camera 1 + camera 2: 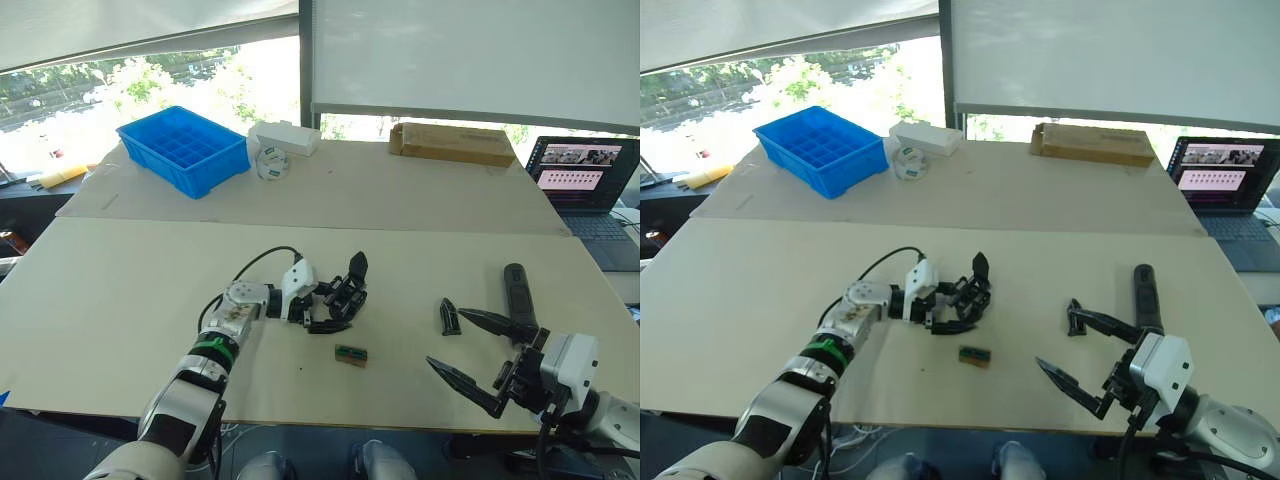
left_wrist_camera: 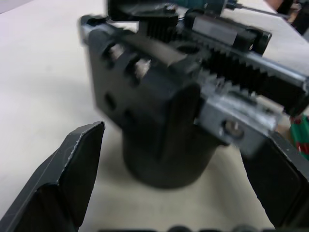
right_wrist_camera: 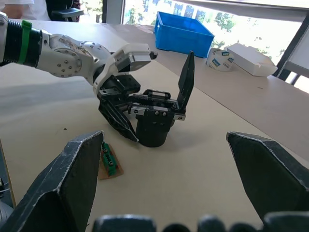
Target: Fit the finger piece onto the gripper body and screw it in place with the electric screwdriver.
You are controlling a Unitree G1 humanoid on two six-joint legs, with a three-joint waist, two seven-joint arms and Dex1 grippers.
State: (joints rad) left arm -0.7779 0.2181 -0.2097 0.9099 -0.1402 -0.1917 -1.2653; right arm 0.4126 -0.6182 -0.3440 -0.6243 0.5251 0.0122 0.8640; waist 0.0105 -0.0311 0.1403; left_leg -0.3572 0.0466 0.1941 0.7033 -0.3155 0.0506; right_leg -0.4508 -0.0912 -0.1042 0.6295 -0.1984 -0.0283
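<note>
No brand or label can be read: the print on the white roll (image 1: 271, 163) and the rows on the laptop (image 1: 583, 178) screen are too small to make out.

The left tool (image 1: 318, 308) has its 2 fingers apart around the gripper body (image 1: 343, 290), 1 on each side of its round base; whether they press on it cannot be told. The gripper body stands near the middle of the front surface (image 1: 120, 300), its 1 pointed finger raised. Its toothed rails and a screw head show close up in the left wrist view, where the upper part is cut off. A small green-brown block (image 1: 351, 355) lies just beside it, toward the robot.

The right tool (image 1: 480, 358) hangs over the near right edge with its fingers spread wide, holding nothing. The finger piece (image 1: 449, 317) lies on the surface between the gripper body and the electric screwdriver (image 1: 518, 293), near the right tool's upper finger. The screwdriver's bit is hidden behind the tool.

On the far surface are a blue compartment tray (image 1: 184, 148), a white box (image 1: 285, 137) and a flat cardboard box (image 1: 452, 143). Windows with half-drawn blinds show trees outside.
</note>
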